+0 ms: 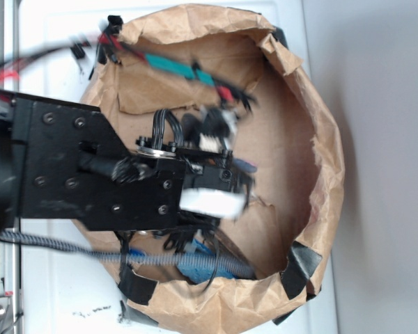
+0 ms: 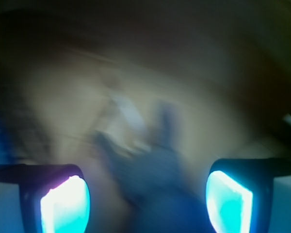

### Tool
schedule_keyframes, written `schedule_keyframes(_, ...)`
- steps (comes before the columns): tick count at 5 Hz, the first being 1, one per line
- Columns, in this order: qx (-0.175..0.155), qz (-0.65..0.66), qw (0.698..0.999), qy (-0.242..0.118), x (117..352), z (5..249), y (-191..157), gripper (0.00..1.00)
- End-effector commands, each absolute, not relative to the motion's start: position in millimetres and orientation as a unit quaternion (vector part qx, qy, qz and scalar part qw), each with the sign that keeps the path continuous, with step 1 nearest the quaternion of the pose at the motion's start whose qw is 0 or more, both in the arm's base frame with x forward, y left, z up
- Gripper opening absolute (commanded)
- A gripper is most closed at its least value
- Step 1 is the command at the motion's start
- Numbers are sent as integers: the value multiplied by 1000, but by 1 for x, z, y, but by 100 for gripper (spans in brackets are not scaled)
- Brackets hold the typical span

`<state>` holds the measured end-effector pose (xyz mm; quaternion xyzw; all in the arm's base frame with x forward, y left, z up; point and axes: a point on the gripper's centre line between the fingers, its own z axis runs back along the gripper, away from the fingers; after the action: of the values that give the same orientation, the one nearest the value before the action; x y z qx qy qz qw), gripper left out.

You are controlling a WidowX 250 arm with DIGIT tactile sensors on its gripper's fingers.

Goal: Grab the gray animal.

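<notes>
I'm looking through the wrist camera: the donkey [image 2: 153, 170] lies blurred and gray between my two glowing fingers [image 2: 65, 204], a bit further on, on brown paper. The end effector [image 2: 145, 201] stands wide open, holding nothing. One long ear sticks up; something pale shows beside it, too smeared to name. From outside, the arm [image 1: 63, 163] hangs over one paper bag [image 1: 313, 209] on the white bench [image 1: 49, 292], hiding the donkey. I count one blue sponge [image 1: 195, 266] by the near rim.
</notes>
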<state>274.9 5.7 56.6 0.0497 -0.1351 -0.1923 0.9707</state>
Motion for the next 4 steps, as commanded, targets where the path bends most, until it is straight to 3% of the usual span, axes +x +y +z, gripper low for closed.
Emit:
schedule_keyframes(1, -17, -245, 956, -160, 301, 68, 28, 100)
schedule_keyframes(4, 24, -252, 953, -165, 309, 44, 24, 100)
